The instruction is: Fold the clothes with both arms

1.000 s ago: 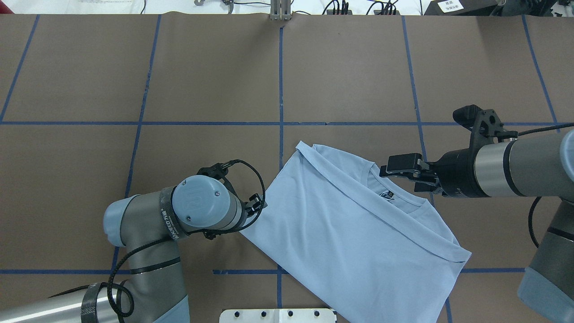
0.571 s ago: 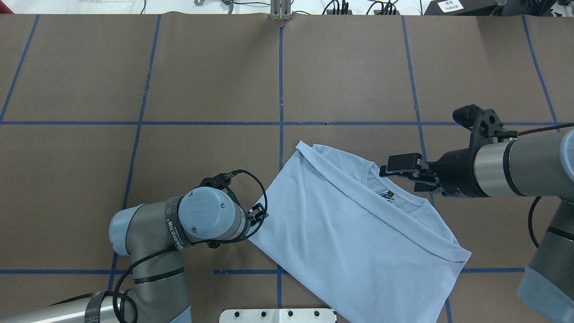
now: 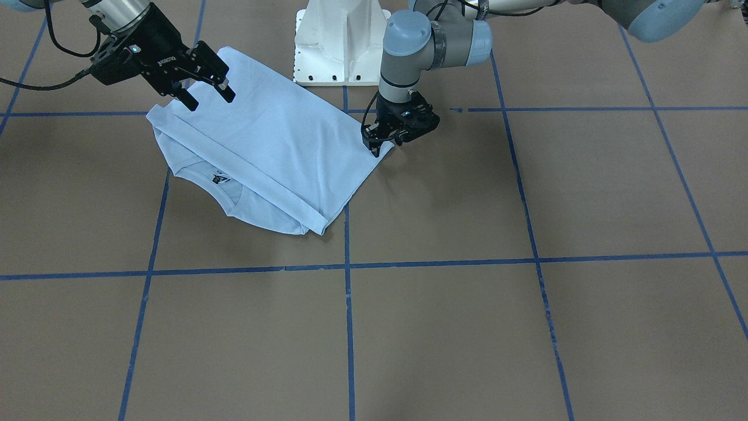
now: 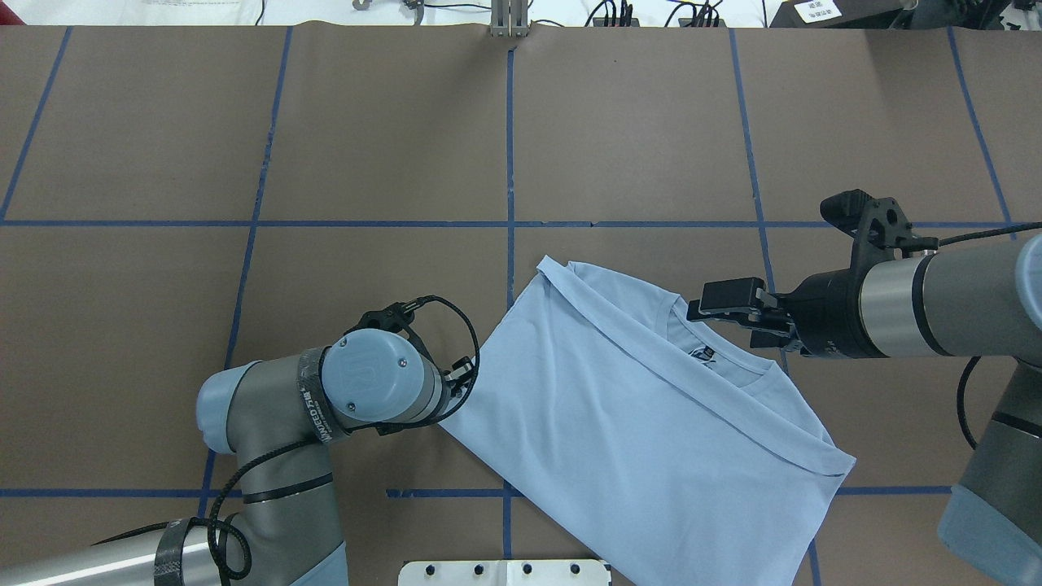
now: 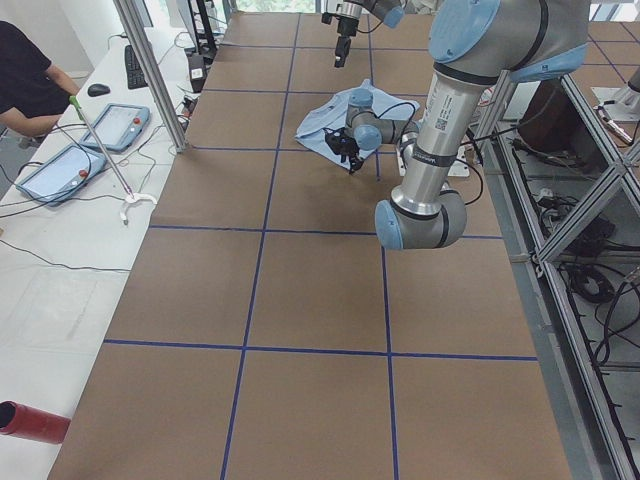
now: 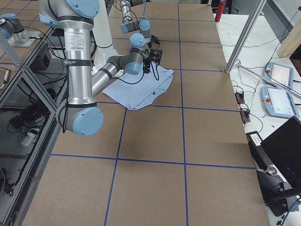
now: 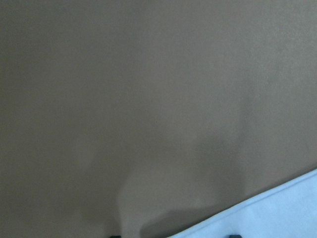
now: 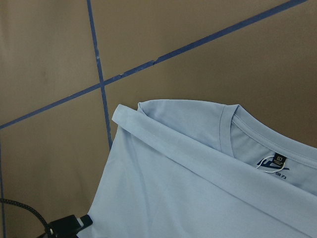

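The pale blue T-shirt (image 4: 635,423) lies folded and flat on the brown table, also in the front view (image 3: 274,146). Its dark neck label (image 4: 704,352) shows at the open collar; the chest print is hidden. My left gripper (image 3: 387,145) points down at the shirt's corner, mostly hidden under its wrist in the overhead view (image 4: 460,382). Its wrist view shows the shirt edge (image 7: 277,213) between two spread fingertips, so it is open. My right gripper (image 3: 209,98) is open and empty, hovering by the collar side (image 4: 724,319). Its wrist view shows the collar and label (image 8: 277,161).
The white pedestal base (image 3: 342,41) stands at the table's near edge, next to the shirt (image 4: 505,572). Blue tape lines (image 4: 510,163) grid the brown table. A side table with tablets (image 5: 110,125) and a seated person (image 5: 25,80) lies beyond the far edge.
My left wrist has shifted a little right and toward the robot, then slightly back left, staying at the shirt's corner. The right arm and the shirt have not visibly moved.
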`<state>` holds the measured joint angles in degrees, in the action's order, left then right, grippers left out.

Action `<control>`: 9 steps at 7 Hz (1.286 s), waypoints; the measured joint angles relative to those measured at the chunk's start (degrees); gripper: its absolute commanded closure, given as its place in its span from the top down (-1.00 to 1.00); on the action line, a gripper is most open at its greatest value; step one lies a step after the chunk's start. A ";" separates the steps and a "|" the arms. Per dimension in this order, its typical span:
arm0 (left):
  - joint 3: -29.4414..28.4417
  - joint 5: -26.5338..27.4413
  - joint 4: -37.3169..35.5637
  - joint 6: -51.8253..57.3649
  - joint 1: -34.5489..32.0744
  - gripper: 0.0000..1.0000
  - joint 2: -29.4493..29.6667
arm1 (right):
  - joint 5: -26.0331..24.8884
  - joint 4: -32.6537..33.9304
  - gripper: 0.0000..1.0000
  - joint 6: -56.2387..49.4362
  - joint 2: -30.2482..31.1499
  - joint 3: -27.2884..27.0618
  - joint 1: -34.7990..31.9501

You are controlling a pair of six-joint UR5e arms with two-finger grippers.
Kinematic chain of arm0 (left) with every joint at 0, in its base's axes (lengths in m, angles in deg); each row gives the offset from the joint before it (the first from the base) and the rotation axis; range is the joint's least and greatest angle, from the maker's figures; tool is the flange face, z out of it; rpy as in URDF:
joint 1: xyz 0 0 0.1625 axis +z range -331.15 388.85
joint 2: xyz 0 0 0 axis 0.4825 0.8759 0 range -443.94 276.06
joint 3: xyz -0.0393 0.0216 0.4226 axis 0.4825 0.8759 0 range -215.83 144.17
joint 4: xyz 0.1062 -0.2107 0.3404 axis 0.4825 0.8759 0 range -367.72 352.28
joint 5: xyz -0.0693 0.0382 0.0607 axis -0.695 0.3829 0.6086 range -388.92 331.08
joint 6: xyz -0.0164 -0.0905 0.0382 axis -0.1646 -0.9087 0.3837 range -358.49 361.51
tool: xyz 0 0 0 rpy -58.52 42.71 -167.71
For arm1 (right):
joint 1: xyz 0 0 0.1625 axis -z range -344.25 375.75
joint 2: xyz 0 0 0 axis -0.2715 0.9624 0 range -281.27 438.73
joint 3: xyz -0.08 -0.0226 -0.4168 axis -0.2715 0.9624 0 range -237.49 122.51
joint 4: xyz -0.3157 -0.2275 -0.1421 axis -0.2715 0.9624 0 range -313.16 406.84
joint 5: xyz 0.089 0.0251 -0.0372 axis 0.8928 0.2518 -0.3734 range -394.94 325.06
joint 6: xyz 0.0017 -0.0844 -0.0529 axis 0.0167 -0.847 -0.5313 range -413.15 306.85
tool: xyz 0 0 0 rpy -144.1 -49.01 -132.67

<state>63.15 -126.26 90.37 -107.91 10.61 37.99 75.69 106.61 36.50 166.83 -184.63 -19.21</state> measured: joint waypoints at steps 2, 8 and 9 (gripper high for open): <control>0.07 -0.02 0.00 0.02 0.00 -1.00 0.04 | -0.03 0.06 1.00 0.00 -0.03 0.10 0.02; 0.33 -0.03 -0.83 0.44 -2.94 -1.00 0.39 | -0.08 0.09 1.00 0.04 -0.87 1.16 0.01; -0.19 0.18 -0.73 0.78 -4.81 -1.00 0.72 | -0.10 0.09 1.00 0.02 -1.24 1.28 -0.03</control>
<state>62.96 -126.08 89.64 -107.13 5.80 38.70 75.59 106.69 36.51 165.60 -183.35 -19.23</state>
